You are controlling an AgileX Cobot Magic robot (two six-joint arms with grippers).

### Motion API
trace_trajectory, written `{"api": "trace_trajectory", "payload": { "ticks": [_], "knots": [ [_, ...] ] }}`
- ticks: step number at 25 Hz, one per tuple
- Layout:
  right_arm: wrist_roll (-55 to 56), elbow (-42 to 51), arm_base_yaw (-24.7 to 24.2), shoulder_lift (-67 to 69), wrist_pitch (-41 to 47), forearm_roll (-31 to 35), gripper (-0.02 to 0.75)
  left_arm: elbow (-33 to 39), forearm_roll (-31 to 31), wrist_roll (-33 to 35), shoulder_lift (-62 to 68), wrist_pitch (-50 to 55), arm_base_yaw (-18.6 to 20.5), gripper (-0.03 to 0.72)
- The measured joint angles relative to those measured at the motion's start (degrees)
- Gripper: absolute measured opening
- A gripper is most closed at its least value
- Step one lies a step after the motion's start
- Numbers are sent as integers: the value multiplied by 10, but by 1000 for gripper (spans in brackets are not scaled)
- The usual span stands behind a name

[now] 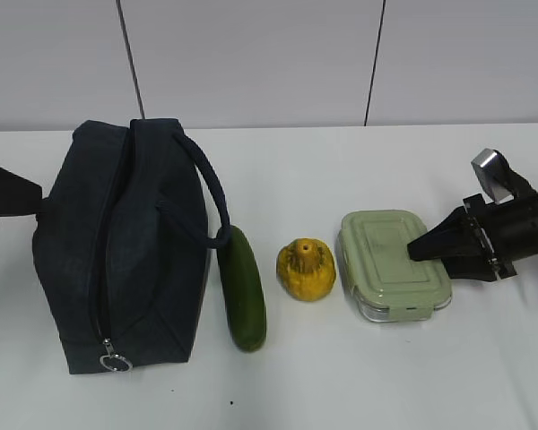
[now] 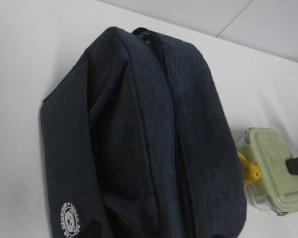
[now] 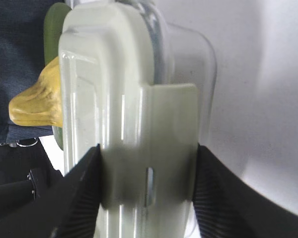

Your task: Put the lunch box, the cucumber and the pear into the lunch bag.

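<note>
Black right gripper (image 1: 430,248) reached in from the right edge, roughly level with the table, fingertips over the right end of the lunch box (image 1: 394,262). In the right wrist view, ribbed fingers (image 3: 84,198) set on either side of the sage-green lid clip (image 3: 151,144), pads against the box: closed on the lunch box. Box resting on the white table (image 1: 359,385), lid on, contents not discernible.

Left gripper (image 1: 7,195) visible only as a dark shape at the left edge, beside the lunch bag (image 1: 117,242); jaws partly apart by the record.

Navy lunch bag lying on the table, zipper closed, silver ring pull (image 1: 115,362) at the near end, interior hidden. Cucumber (image 1: 243,288) just right of the bag, under the loop handle (image 1: 211,193). Pear (image 1: 306,269) between cucumber and lunch box, near both.
</note>
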Motion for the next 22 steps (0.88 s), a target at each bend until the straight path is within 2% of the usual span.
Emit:
{"api": "trace_trajectory", "payload": {
  "ticks": [7,13,15,19,22],
  "knots": [
    [0,0,0,0,-1,1,400,-5,-20,39,78,2,-2,340],
    [0,0,0,0,-2,3,400,-6,-30,61,120,-16,-49,290],
    [0,0,0,0,-2,3,400,-6,-29,61,126,-27,-58,231],
    [1,0,0,1,-2,4,400,-6,-27,61,126,-30,-58,50],
    [1,0,0,1,-2,4,400,-6,-27,61,126,-27,-58,-1]
  ]
}}
